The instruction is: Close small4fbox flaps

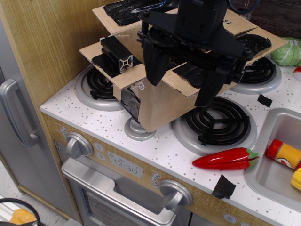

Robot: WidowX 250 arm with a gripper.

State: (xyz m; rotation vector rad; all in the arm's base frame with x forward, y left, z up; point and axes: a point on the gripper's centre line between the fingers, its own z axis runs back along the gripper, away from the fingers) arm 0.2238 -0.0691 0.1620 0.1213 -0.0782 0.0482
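Note:
The small4fbox (160,106), brown cardboard with black tape patches, stands on the toy stove's burners, one corner toward me. Its flaps are splayed outward: the left flap (110,59) carries black tape and a small black block, the back flap (123,10) is lined with shiny black tape, the right flap (261,43) reaches toward the sink side, and the front flap (186,79) lies behind the gripper. My black gripper (182,80) hangs in front of the box opening. It is open and empty, with one finger (154,66) on the left and the other (209,89) on the right.
Front right burner (217,121) and left burner (96,84) flank the box. A red chili (226,159) lies near the counter front. The sink (263,174) holds a toy bottle (284,154). A green vegetable (288,52) sits at back right. A wooden wall (47,42) stands at left.

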